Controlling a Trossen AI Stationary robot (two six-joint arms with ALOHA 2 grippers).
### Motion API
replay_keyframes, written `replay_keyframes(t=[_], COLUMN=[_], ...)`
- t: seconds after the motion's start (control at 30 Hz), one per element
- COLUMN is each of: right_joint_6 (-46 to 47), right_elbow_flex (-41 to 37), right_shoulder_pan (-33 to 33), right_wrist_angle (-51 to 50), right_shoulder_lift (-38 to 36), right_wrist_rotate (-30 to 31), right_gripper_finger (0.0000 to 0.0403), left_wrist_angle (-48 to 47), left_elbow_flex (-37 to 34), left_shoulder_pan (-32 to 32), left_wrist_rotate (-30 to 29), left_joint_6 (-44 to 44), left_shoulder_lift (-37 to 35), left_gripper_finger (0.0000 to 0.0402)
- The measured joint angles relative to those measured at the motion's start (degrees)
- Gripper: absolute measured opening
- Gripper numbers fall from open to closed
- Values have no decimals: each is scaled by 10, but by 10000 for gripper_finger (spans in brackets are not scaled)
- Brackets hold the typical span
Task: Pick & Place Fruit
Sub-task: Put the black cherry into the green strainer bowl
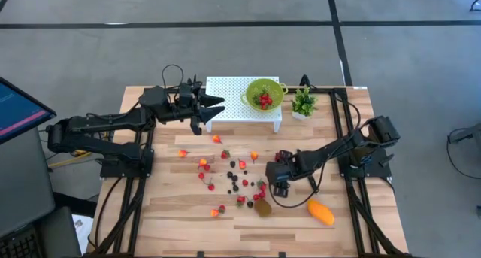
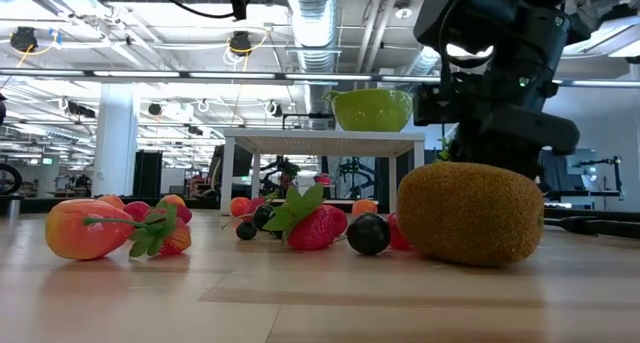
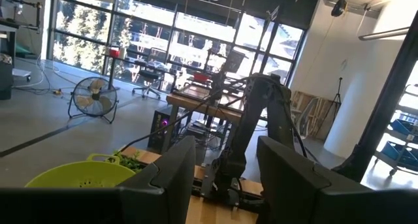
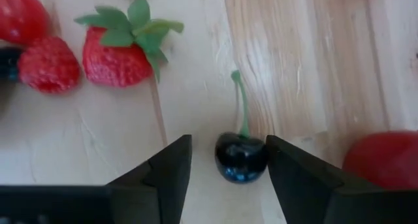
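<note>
Right wrist view: nearest the lens, the right gripper [image 4: 228, 165] stands with its jaws parted around a dark cherry [image 4: 241, 157], which sits on the wooden table [image 4: 313, 67] between the fingers, a little closer to one of them. The cherry's green stem runs straight ahead toward 12 o'clock, so its long axis lies along the jaw gap, not across it. A strawberry [image 4: 121, 51] lies at 10 o'clock.

High view: the right gripper [image 1: 279, 177] is low over the scattered fruit, far nearer the cherry than the left gripper [image 1: 213, 110], which hangs beside the white stand [image 1: 233, 89] carrying the green colander [image 1: 264, 93].

Low view: the kiwi [image 2: 470, 212] is in the right foreground; the right arm is behind it at 1 o'clock.

Left wrist view: the left jaws stand apart and empty, the colander [image 3: 85, 175] at 8 o'clock.
</note>
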Motion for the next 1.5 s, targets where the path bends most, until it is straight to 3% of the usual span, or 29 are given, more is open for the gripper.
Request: replay_keyframes(t=[0.33,0.7,1.0,1.23,1.5], right_joint_6=[-3,-4,-4,-4,-54], right_elbow_flex=[0,0,0,0,50], right_shoulder_pan=[0,0,0,-4,-54], right_wrist_angle=[4,4,6,54,86], right_shoulder_lift=[0,-1,-1,-1,-1], right_wrist_rotate=[1,1,1,0,1], right_gripper_finger=[160,98,119,96,107], left_wrist_angle=[0,0,0,0,0], left_elbow_flex=[0,0,0,0,0], left_shoulder_pan=[0,0,0,0,0], left_wrist_rotate=[0,0,0,0,0], left_joint_6=[0,0,0,0,0], left_shoulder_lift=[0,0,0,0,0], left_gripper_finger=[159,159,159,159,159])
